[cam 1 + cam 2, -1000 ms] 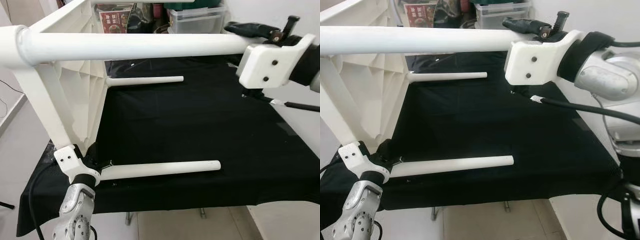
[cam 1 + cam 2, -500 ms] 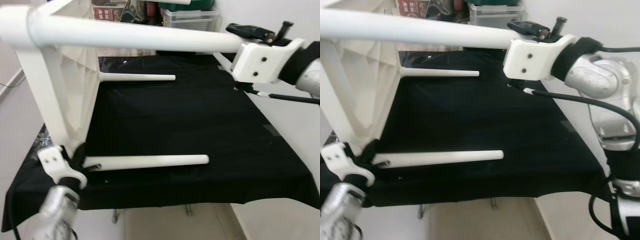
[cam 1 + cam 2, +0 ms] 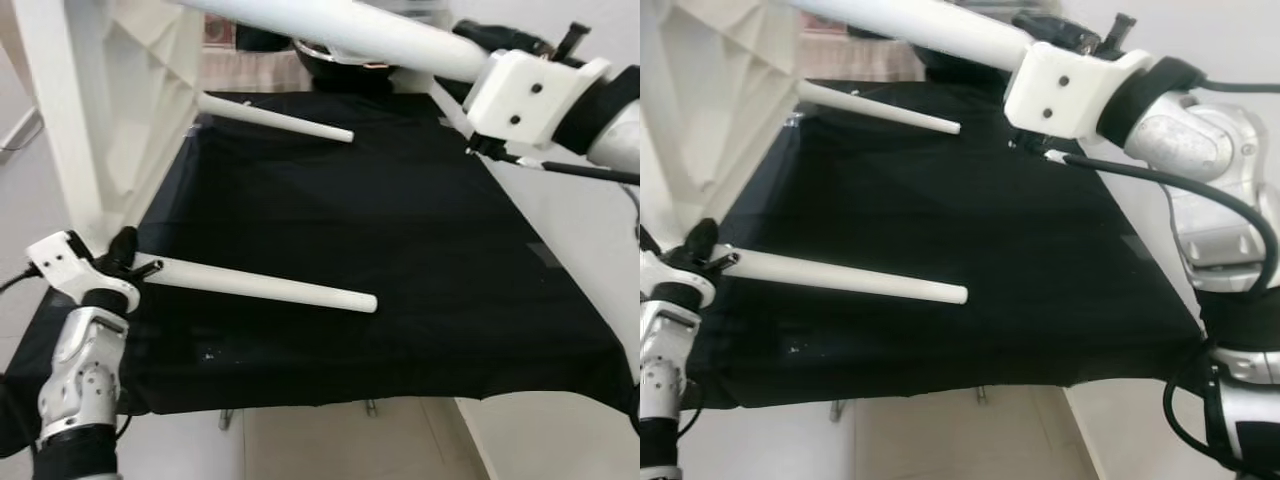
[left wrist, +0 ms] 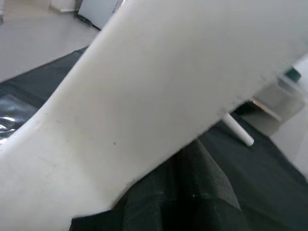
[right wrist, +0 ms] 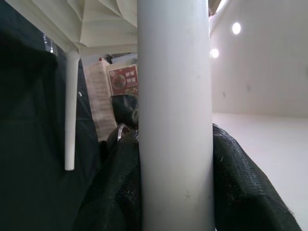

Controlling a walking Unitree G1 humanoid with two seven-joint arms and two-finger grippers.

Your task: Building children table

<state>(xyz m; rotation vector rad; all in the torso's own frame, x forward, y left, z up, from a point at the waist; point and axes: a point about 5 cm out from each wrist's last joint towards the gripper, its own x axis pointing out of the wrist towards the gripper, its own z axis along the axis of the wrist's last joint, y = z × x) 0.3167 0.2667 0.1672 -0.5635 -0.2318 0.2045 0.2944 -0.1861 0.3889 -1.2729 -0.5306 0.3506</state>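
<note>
The white children's table [image 3: 120, 110] stands tipped on its side over the black-draped bench [image 3: 420, 250]; the right hand [image 3: 495, 45] is clamped round the upper leg [image 3: 360, 30], the left hand [image 3: 125, 258] closed at the base of the lower leg [image 3: 260, 285]. Should either grip slip, I'd expect the top to swing and wrench a leg loose.

Before me a black cloth [image 3: 400, 230] covers the worktop; pale floor [image 3: 340, 445] lies near, a white wall [image 3: 590, 240] on my right.
</note>
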